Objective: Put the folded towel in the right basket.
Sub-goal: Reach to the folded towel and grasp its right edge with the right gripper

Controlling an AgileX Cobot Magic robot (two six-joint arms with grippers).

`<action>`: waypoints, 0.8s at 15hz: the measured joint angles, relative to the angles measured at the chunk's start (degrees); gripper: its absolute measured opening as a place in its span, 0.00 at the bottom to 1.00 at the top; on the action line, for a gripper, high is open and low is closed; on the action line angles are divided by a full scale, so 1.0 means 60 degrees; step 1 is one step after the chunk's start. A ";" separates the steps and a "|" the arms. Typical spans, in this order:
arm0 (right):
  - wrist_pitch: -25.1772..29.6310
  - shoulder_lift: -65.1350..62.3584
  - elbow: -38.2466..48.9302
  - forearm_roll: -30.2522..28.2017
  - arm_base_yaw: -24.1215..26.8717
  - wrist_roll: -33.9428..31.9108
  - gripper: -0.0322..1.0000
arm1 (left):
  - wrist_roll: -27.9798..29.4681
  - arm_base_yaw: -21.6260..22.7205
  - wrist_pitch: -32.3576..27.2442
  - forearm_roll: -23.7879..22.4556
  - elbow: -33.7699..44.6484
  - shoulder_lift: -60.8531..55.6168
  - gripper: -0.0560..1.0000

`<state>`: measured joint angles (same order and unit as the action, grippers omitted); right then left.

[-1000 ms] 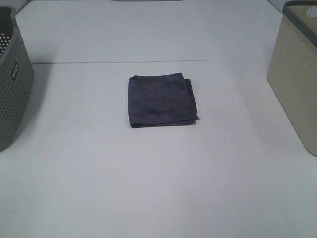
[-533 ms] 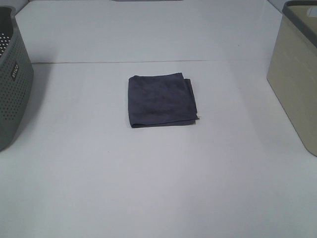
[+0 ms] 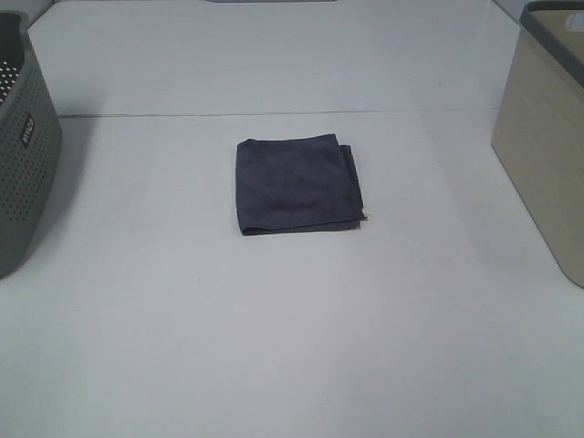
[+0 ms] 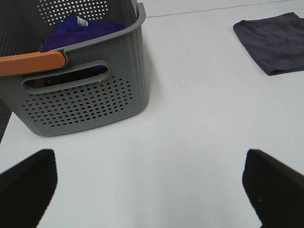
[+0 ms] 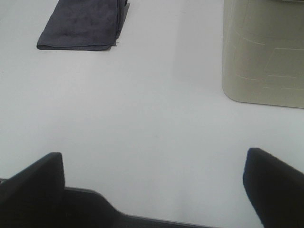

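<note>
A folded dark grey towel (image 3: 297, 184) lies flat on the white table, near the middle. It also shows in the left wrist view (image 4: 271, 42) and the right wrist view (image 5: 83, 23). The beige right basket (image 3: 547, 137) stands at the right edge; the right wrist view shows its wall (image 5: 263, 52). Neither arm shows in the exterior view. My left gripper (image 4: 149, 183) is open and empty above bare table. My right gripper (image 5: 152, 183) is open and empty, well short of the towel.
A grey perforated basket (image 3: 23, 146) stands at the left edge; the left wrist view shows it (image 4: 80, 90) with an orange handle and a blue cloth (image 4: 80, 28) inside. A seam (image 3: 274, 114) crosses the table behind the towel.
</note>
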<state>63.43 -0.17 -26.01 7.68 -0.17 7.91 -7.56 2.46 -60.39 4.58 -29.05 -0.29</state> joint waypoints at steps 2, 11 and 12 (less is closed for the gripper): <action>0.0000 0.0000 0.0000 0.0000 0.0000 0.0000 0.98 | 0.0000 0.0000 0.0000 0.0000 0.0000 0.0000 0.99; 0.0000 0.0000 0.0000 0.0153 0.0000 0.0000 0.98 | 0.0000 0.0000 0.0000 0.0000 0.0000 0.0000 0.99; 0.0000 0.0038 -0.0010 0.0153 0.0000 0.0000 0.98 | 0.0000 0.0000 0.0000 0.0000 0.0000 0.0000 0.99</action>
<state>63.43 0.06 -26.07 8.59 -0.17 7.91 -7.56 2.46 -60.39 4.58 -29.05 -0.29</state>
